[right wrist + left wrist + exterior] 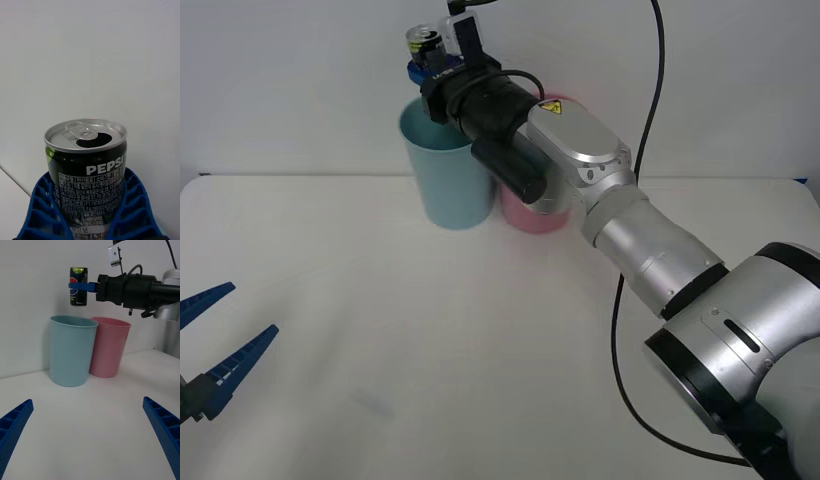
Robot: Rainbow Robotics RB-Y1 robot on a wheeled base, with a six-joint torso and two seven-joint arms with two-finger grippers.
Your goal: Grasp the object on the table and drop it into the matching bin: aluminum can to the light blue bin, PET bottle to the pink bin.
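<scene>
My right gripper (420,68) is shut on the aluminum can (422,41), a slim black can with a silver top and pull tab (87,165). It holds the can upright in the air just above the rim of the light blue bin (444,165). The left wrist view shows the can (78,286) hanging over the light blue bin (71,350), a short gap between them. The pink bin (108,347) stands right beside the blue one, partly hidden behind my right arm in the front view (535,217). My left gripper (210,345) is open, held in the air near the table's left edge.
The white table (430,350) spreads wide in front of the two bins. A black cable (650,120) loops from my right arm across the back. A plain white wall stands behind the bins.
</scene>
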